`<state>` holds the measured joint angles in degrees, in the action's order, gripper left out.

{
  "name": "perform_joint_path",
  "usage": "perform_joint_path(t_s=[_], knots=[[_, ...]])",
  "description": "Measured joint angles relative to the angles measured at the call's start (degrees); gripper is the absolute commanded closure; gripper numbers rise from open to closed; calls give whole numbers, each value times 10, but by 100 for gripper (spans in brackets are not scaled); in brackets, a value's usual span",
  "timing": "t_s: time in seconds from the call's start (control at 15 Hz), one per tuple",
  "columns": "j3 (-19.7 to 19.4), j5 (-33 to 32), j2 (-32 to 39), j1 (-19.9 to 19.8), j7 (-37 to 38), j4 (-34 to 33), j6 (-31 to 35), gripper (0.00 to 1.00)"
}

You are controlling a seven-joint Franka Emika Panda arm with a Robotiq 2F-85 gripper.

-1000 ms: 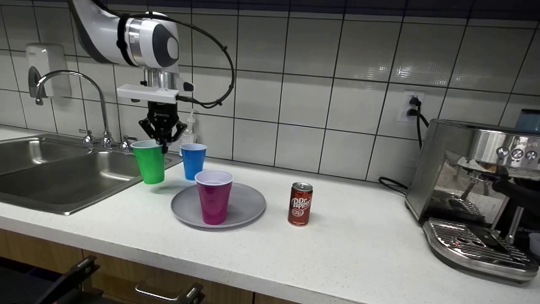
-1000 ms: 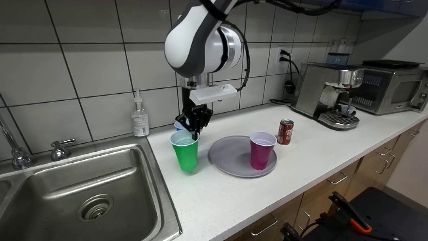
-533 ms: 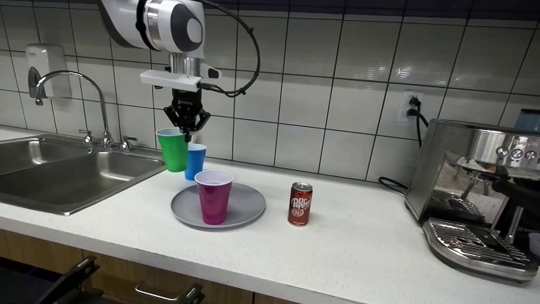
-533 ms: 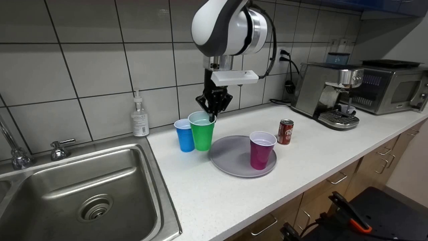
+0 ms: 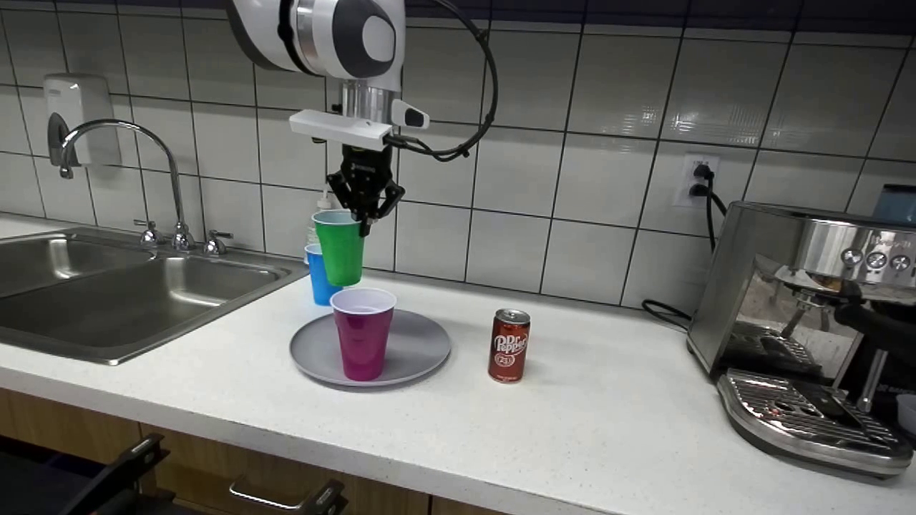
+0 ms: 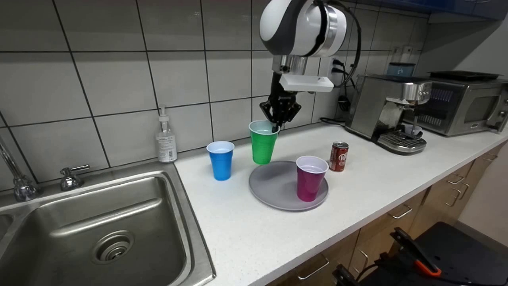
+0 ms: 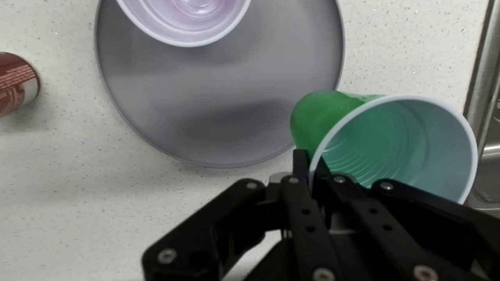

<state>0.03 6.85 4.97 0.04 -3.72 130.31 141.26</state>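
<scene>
My gripper (image 7: 311, 166) pinches the green cup (image 6: 263, 149) by its rim, one finger (image 7: 300, 162) outside the cup and the other inside. I hold it mouth up in the air, higher than the plate (image 6: 274, 186); in the wrist view its base overlaps the plate's edge on the side toward the sink (image 6: 147, 222). The pink cup (image 6: 310, 184) stands upright on the plate, toward the edge farthest from the wall (image 6: 119, 83). The can (image 6: 338, 157) stands upright on the counter (image 6: 246, 238) beside the plate, apart from it, on the side toward the coffee machine (image 6: 373, 107). The blue cup (image 6: 221, 163) stands upright on the counter past the plate's edge, in the direction of wall and sink. A bottle (image 6: 166, 145) stands by the wall, on the sink side, farther from the plate than the blue cup.
</scene>
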Motion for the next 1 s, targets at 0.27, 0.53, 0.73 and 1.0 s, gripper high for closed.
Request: perform_joint_path(t_s=[0.27,0.53,0.73,1.0], knots=[[-16,9,0,-16,-16,0,0,99],[-27,10,2,-26,-18,0,0,99],[-32,11,8,-33,-19,0,3,99],[-40,12,22,-42,-19,0,15,99]])
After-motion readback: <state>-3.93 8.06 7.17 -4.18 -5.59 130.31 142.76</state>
